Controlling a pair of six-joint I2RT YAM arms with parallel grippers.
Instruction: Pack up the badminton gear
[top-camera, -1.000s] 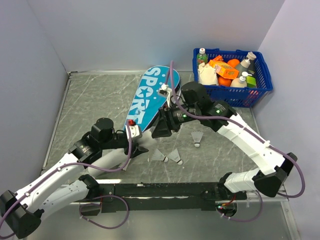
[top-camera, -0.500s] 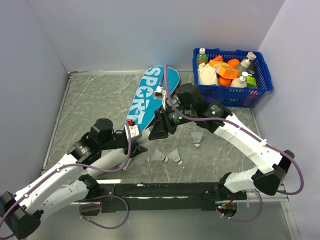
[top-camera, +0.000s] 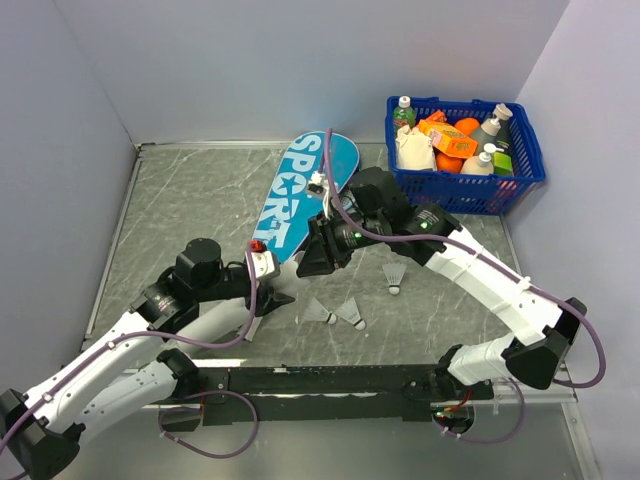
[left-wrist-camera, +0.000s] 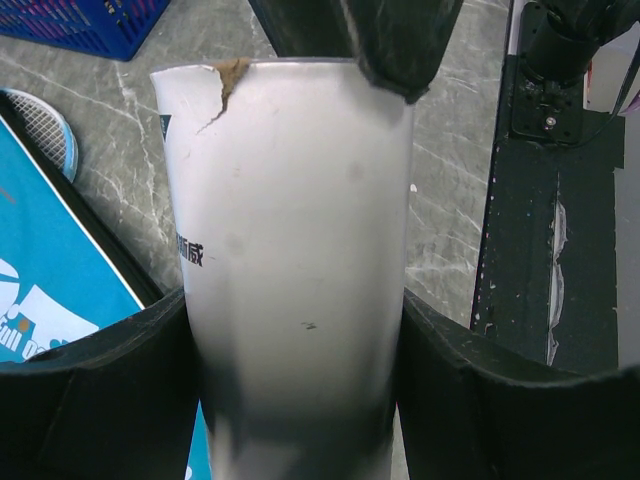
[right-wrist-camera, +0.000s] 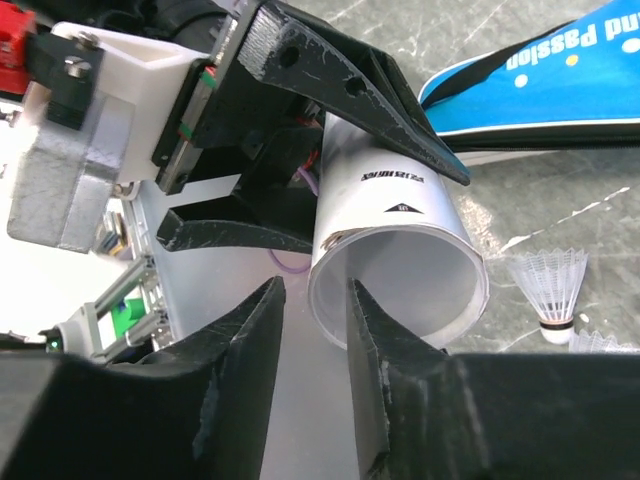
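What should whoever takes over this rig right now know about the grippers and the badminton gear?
Left gripper: shut on the white tube.
Right gripper: at the tube's open end, fingers straddling its rim; grip unclear.
Three shuttlecocks lie loose on the table in front of the arms. The blue bag lies beyond, with a racket head showing beside it.
Done: tube in hand. Left: probably shuttlecocks into the tube, then everything into the bag; nothing looks packed yet.
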